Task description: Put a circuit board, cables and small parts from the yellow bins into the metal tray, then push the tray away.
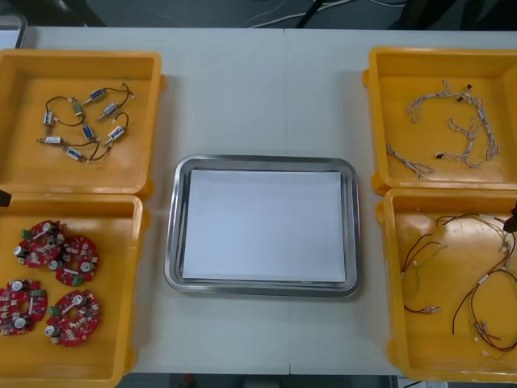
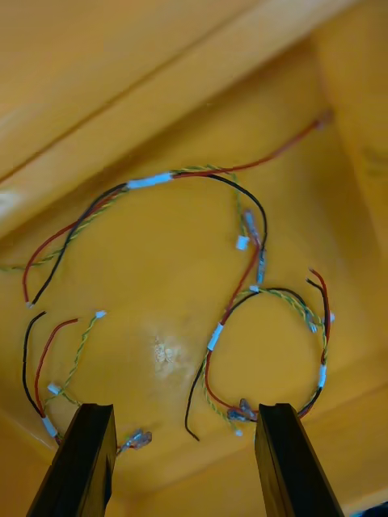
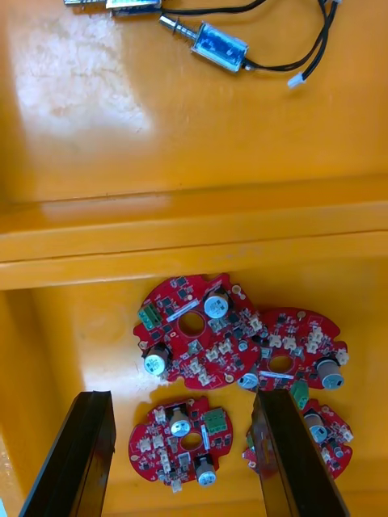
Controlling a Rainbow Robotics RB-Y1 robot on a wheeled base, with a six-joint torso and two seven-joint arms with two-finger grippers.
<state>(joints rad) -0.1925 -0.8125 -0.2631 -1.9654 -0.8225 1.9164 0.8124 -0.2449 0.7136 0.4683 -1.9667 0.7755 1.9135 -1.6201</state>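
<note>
The left gripper [image 3: 182, 397] has its fingers spread apart and empty. They stand over one circuit board [image 3: 183, 440], which lies between them in the near left yellow bin [image 1: 117, 242]. The neighbour boards [image 3: 202, 355] lie very close and two of them touch, so a finger could land on a neighbour's edge and tilt it, or two boards could rise together.

The right gripper [image 2: 184, 408] is also released and empty, above the red and yellow cables [image 2: 267, 347] in the near right bin [image 1: 393, 275]. These cables cross in loops. I judge that a pinch on one may drag another with it, or that the thin wire may slip out.

From above, the metal tray [image 1: 171, 242] sits at the table's middle, white inside, with no item in it yet. The boards are at 8 o'clock from it, these cables at 4 o'clock, the small metal parts [image 1: 85, 121] at 10 o'clock, and the pale twisted cables [image 1: 448, 129] at 2 o'clock. A hanging cable may catch the bin wall on its way to the tray.
</note>
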